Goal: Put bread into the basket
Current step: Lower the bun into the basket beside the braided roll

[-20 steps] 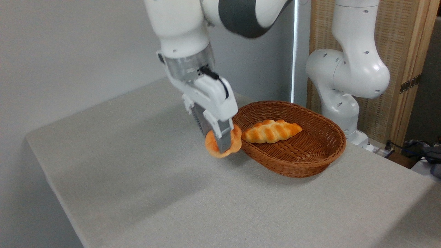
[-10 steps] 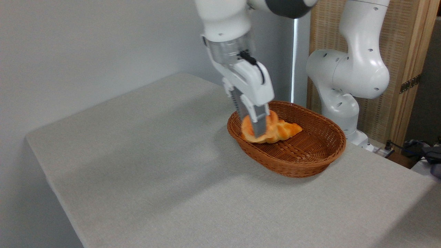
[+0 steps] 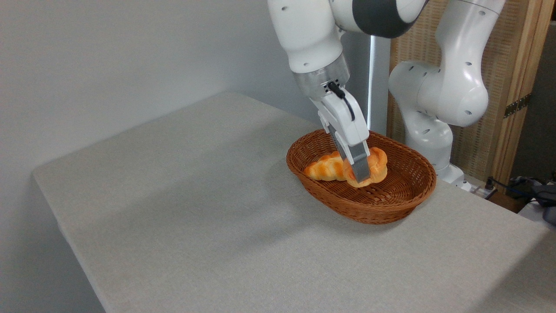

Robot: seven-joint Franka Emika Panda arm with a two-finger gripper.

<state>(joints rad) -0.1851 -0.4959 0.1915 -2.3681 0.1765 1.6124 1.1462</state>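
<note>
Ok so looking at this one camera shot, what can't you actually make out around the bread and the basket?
All in the one fixed camera view:
- Bun: its middle is covered by the tool's near finger; the far finger is hidden behind it.
- Whether the bun rests on the basket floor or hangs above it: cannot tell.
- Braided loaf: its right end is hidden behind bun and tool.
- Arm: its upper part is cut off by the top edge.

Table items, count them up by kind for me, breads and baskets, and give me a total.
Round knotted bun: 1, held in the gripper over the basket
Braided loaf: 1, lying in the basket
Wicker basket: 1
Total: 3
</note>
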